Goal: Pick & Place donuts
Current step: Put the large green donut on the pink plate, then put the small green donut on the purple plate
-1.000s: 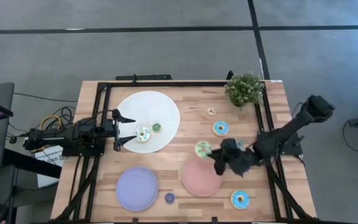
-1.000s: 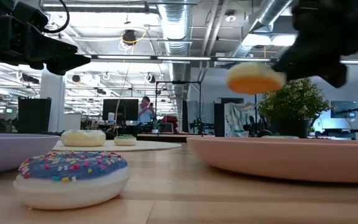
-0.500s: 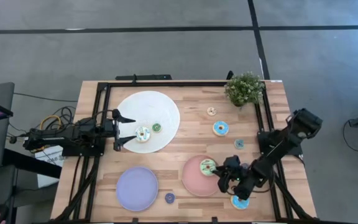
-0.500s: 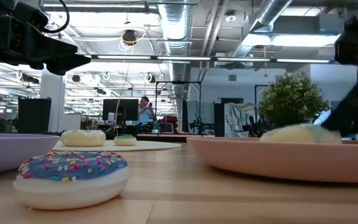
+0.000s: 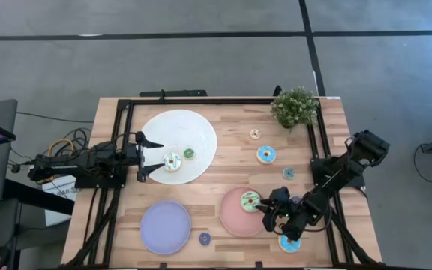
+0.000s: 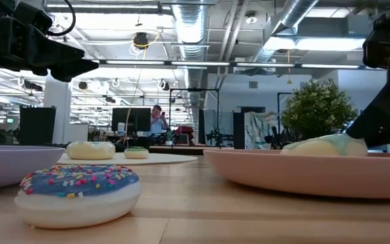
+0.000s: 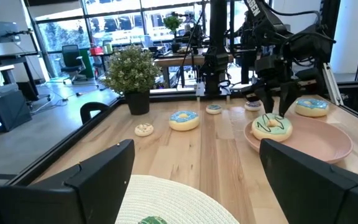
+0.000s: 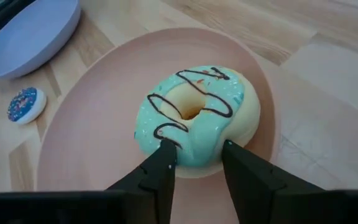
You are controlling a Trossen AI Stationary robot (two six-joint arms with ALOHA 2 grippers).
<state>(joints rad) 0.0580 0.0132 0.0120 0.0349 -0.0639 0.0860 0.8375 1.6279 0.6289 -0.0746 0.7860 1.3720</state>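
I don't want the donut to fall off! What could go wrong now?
The green-iced donut lies near the edge of the pink plate, so a nudge might push it off. The right gripper sits tight against the donut with its jaws just starting to part; pulling away too soon could drag the donut along. A blue-iced donut lies right beside that arm and might get bumped as it moves away.

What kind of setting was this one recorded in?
Probably an open-plan robotics lab or office: exposed ceiling ducts, a person at a monitor behind the wooden table, and office chairs by large windows.
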